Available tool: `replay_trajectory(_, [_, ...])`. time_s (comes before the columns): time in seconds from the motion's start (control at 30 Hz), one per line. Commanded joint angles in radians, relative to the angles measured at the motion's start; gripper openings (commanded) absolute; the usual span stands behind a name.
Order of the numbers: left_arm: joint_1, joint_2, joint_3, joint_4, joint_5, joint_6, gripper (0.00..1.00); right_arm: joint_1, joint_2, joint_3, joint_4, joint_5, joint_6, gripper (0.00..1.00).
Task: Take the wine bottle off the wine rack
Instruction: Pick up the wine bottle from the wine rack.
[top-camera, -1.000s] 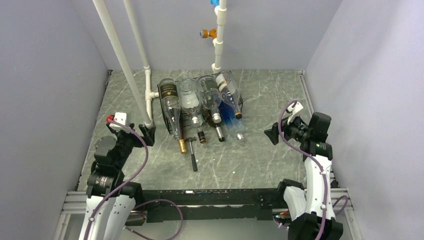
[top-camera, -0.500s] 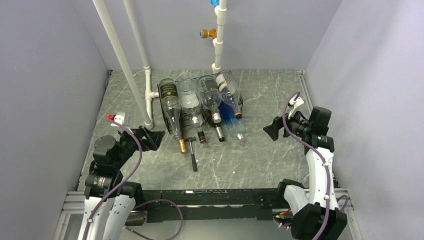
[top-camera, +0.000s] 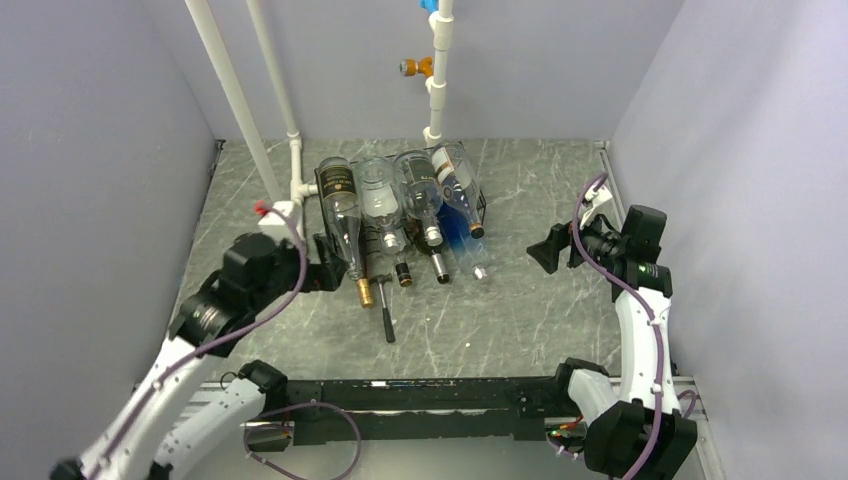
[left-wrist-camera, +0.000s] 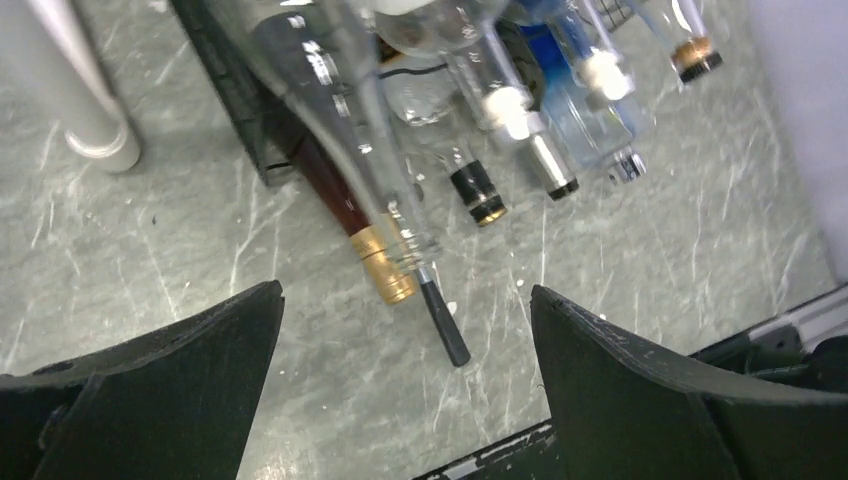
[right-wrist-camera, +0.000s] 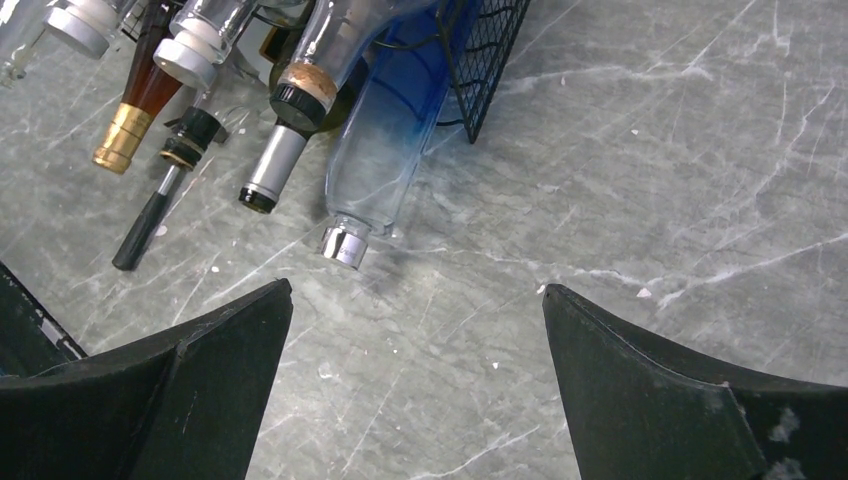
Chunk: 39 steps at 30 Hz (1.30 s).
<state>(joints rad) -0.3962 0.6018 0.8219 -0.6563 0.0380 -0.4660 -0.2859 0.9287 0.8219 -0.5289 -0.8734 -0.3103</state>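
Wine rack (top-camera: 481, 206) toward twelve o'clock on grey table (top-camera: 540, 175), loaded with wine bottles (top-camera: 381, 205), necks aimed at six. Left gripper (top-camera: 328, 265) spread wide, empty, at nine o'clock of the necks. Right gripper (top-camera: 540, 250) equally wide, empty, at three.

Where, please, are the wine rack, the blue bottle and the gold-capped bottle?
wine rack (right-wrist-camera: 487, 60), right wrist view, mesh side panel.
blue bottle (right-wrist-camera: 385, 150), right wrist view, mid body.
gold-capped bottle (left-wrist-camera: 383, 265), left wrist view, gold foil neck.
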Motion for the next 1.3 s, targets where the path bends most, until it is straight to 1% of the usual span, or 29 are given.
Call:
replay_trajectory(0.0, [-0.257, 0.165, 0.185, -0.072, -0.364, 0.012, 0.99, 0.003, -0.011, 0.0, 0.023, 0.008, 0.002, 1.0])
replay_trajectory(0.1, [-0.32, 0.247, 0.216, -0.048, -0.446, -0.024, 0.99, 0.002, -0.024, -0.01, 0.027, 0.019, 0.001, 1.0])
replay_trajectory(0.2, [-0.337, 0.319, 0.235, -0.036, -0.532, -0.144, 0.99, 0.003, -0.034, -0.017, 0.03, 0.026, 0.0, 1.0])
replay_trajectory(0.3, [-0.356, 0.384, 0.275, -0.081, -0.628, -0.262, 0.99, 0.003, -0.033, -0.021, 0.03, 0.028, -0.001, 1.0])
replay_trajectory(0.33, [-0.358, 0.401, 0.283, -0.089, -0.656, -0.298, 0.98, 0.003, -0.033, -0.022, 0.03, 0.027, -0.001, 1.0])
replay_trajectory(0.4, [-0.357, 0.429, 0.296, -0.099, -0.686, -0.337, 0.92, 0.002, -0.034, -0.022, 0.03, 0.029, -0.001, 1.0])
replay_trajectory(0.5, [-0.359, 0.459, 0.295, -0.099, -0.707, -0.374, 0.89, 0.002, -0.037, -0.023, 0.032, 0.031, 0.0, 1.0])
replay_trajectory(0.7, [-0.358, 0.501, 0.249, -0.03, -0.681, -0.366, 0.89, 0.003, -0.038, -0.025, 0.035, 0.031, 0.002, 1.0])
replay_trajectory(0.93, [-0.353, 0.54, 0.195, 0.057, -0.672, -0.3, 0.89, 0.003, -0.043, -0.027, 0.035, 0.03, 0.004, 1.0])
replay_trajectory(1.17, [-0.338, 0.579, 0.114, 0.201, -0.661, -0.252, 0.87, 0.002, -0.048, -0.03, 0.037, 0.029, 0.004, 1.0])
replay_trajectory(1.27, [-0.326, 0.593, 0.095, 0.224, -0.668, -0.255, 0.86, 0.003, -0.049, -0.031, 0.037, 0.031, 0.004, 1.0])
